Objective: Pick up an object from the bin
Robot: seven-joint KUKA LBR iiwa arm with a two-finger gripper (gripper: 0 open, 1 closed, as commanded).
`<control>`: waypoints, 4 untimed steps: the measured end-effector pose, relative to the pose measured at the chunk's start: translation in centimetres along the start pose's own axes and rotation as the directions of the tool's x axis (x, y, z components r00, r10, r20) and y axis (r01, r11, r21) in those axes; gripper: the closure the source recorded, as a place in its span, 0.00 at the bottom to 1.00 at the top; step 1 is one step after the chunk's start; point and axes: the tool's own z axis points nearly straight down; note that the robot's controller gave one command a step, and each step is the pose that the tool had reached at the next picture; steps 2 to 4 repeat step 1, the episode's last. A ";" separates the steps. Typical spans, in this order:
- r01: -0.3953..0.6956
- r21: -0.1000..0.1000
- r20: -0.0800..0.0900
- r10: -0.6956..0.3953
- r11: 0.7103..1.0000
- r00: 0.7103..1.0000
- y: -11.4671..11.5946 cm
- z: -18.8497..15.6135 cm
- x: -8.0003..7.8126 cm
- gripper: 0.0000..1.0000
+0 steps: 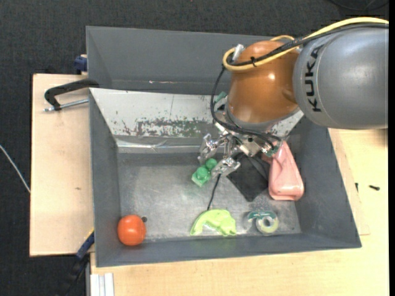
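Note:
My gripper (219, 155) hangs low over the middle of the bin, near the back wall, and its metal fingers stand open. A small green toy (201, 176) lies just below and left of them, with its upper end reaching up between the fingertips. A black flat piece (248, 179) lies right under the gripper's right side. A pink soft bottle-shaped thing (285, 176) rests against the right wall beside it.
A lime-green floppy toy (213, 222) and a small pale ring (266, 221) lie by the front wall. An orange ball (131, 230) sits in the front left corner. A thin dark cord runs from the gripper down toward the lime toy.

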 end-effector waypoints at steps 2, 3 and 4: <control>0.000 0.000 0.000 0.000 1.000 1.000 0.0 -1.0 0.0 1.00; 0.000 0.000 0.000 0.000 1.000 1.000 0.0 -1.0 0.0 1.00; 0.000 0.000 0.000 0.000 1.000 1.000 0.0 -1.0 0.0 1.00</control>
